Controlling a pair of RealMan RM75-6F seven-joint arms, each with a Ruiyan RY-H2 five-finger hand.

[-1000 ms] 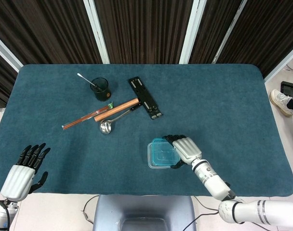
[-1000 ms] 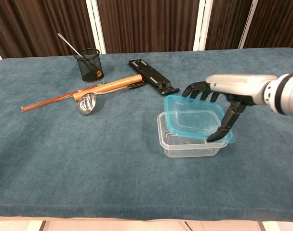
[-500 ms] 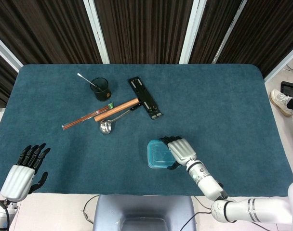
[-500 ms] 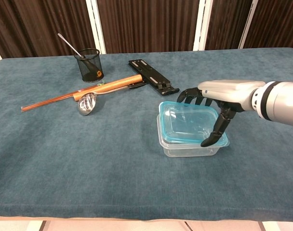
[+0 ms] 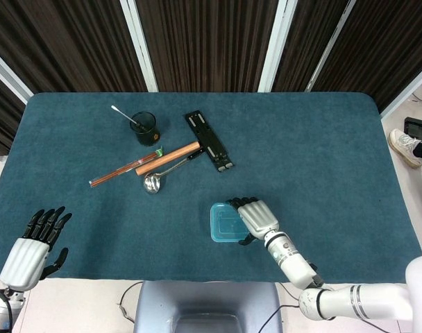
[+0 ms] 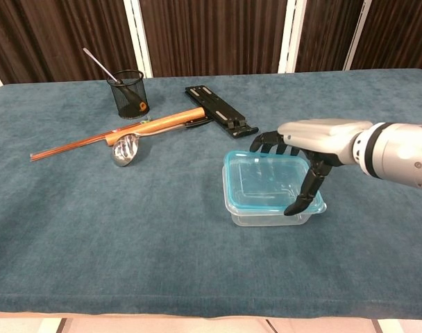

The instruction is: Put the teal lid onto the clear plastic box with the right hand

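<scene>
My right hand (image 6: pixel 315 142) sits over the right end of the teal lid (image 6: pixel 266 179), fingers arched down across its far edge and thumb reaching down to the near right corner, so I am pinching the lid across its width. The lid lies on top of the clear plastic box (image 6: pixel 266 211), which stands on the blue table (image 6: pixel 128 243) toward the near edge, a little right of centre. In the chest view the lid looks roughly level and lined up with the box's rim on the left and front; the right side is hidden behind my thumb, so I cannot tell whether that corner is seated. From the head view my hand (image 5: pixel 256 218) covers the right part of the lid (image 5: pixel 223 223), and its outline matches the box below. I judge this to be the placing step, near its end: the lid is on the box but not yet let go. The next move, as I see it, calls for a light downward press to settle the rim, then opening the fingers and lifting straight up so I do not drag the lid or shove the light box. My left hand (image 5: pixel 32 250) rests open at the near left corner, fingers spread, holding nothing.
</scene>
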